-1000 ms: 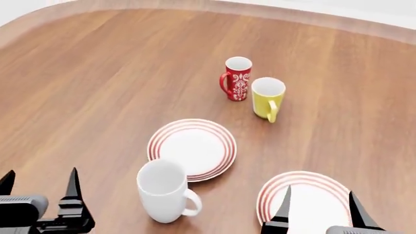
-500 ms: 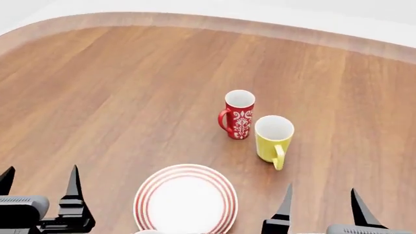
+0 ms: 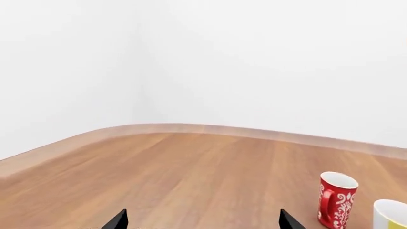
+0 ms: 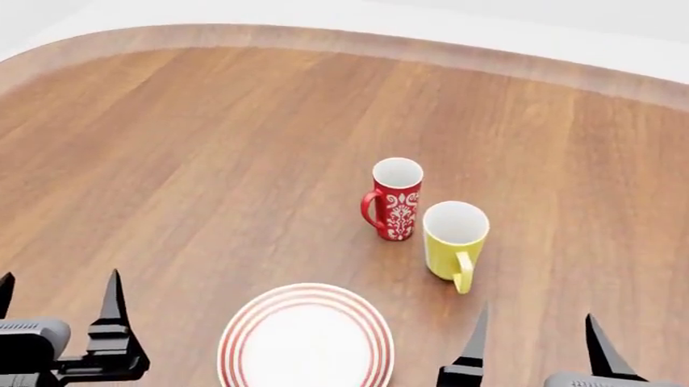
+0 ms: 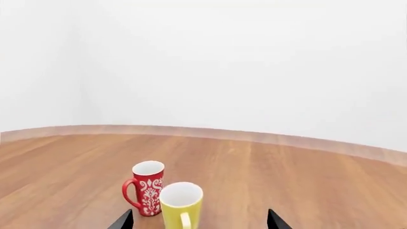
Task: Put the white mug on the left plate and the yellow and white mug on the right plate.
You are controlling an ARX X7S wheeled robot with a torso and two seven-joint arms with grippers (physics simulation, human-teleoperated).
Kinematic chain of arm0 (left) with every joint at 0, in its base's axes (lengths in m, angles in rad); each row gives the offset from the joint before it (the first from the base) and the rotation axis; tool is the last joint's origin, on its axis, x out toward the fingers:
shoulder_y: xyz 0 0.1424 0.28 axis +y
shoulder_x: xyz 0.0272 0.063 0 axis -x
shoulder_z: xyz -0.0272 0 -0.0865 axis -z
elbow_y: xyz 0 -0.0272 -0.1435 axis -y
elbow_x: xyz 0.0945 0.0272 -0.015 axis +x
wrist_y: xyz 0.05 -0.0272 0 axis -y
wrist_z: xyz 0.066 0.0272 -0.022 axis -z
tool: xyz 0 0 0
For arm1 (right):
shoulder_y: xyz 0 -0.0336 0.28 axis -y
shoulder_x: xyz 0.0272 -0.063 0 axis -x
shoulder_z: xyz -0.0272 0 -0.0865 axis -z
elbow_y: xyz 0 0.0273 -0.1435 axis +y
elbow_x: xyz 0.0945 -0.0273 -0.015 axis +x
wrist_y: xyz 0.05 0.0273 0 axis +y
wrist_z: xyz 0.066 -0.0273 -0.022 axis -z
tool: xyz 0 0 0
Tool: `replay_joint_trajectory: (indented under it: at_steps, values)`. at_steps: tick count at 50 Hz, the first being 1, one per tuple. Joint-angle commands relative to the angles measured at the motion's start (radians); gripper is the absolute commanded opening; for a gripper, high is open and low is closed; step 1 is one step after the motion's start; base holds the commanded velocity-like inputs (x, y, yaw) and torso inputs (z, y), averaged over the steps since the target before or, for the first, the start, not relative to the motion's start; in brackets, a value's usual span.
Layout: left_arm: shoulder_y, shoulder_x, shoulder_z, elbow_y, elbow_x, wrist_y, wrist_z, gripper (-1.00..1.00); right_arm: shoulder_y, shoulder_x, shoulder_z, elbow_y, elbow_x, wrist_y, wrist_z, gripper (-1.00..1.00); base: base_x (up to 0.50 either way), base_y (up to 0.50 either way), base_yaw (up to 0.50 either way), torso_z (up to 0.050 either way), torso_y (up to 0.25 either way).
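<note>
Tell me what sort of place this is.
Likely a simulated tabletop test scene, not a real room: a bare wooden table against plain white walls, holding a red patterned mug, a yellow and white mug, a white mug and two red-ringed plates.

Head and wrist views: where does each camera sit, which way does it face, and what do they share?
Head view: high on the robot, looking down at the table, the left plate, both open end effectors, left and right.
Left wrist view: low on the left arm, facing across the table toward the wall; its fingertips show.
Right wrist view: low on the right arm, facing likewise; its fingertips show.
All three share the red mug and the yellow and white mug.
</note>
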Motion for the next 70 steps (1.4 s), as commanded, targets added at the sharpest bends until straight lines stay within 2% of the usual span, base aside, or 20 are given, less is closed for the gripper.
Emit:
replay_joint_trajectory:
  at_steps: [1,9,20,25,34,44,56,61,70]
  values:
    - [0.006,-0.012,-0.039,0.051,-0.037,-0.041,-0.029,1.0,-0.025,0.055,-0.034,-0.065,-0.032,0.109,0.009,1.0,0.0,0.0,0.0,0.0,0.0]
    - [0.039,-0.026,-0.103,0.156,-0.071,-0.09,-0.081,1.0,-0.035,0.172,-0.035,-0.208,0.093,0.321,-0.093,1.0,0.0,0.0,0.0,0.0,0.0]
    - [0.052,-0.031,-0.155,0.194,-0.114,-0.105,-0.103,1.0,-0.007,0.326,0.166,-0.457,0.422,0.668,-0.156,1.0,0.0,0.0,0.0,0.0,0.0]
    - [0.053,-0.027,-0.159,0.177,-0.115,-0.095,-0.107,1.0,-0.015,0.366,0.278,-0.518,0.558,0.749,-0.165,1.0,0.0,0.0,0.0,0.0,0.0]
    - [0.038,-0.033,-0.161,0.162,-0.123,-0.095,-0.106,1.0,-0.076,0.419,0.35,-0.596,0.663,0.778,-0.21,1.0,0.0,0.0,0.0,0.0,0.0]
    - [0.022,-0.039,-0.184,0.151,-0.159,-0.108,-0.106,1.0,-0.108,0.478,0.296,-0.642,0.657,0.769,-0.274,1.0,0.0,0.0,0.0,0.0,0.0]
    - [0.026,-0.042,-0.182,0.164,-0.169,-0.116,-0.115,1.0,-0.133,0.585,0.315,-0.708,0.756,0.765,-0.273,1.0,0.0,0.0,0.0,0.0,0.0]
    - [0.025,-0.043,-0.181,0.165,-0.17,-0.116,-0.118,1.0,-0.137,0.678,0.254,-0.709,0.78,0.703,-0.271,1.0,0.0,0.0,0.0,0.0,0.0]
    - [0.028,-0.043,-0.187,0.169,-0.175,-0.105,-0.124,1.0,0.047,0.693,0.101,-0.6,0.782,0.742,-0.314,1.0,0.0,0.0,0.0,0.0,0.0]
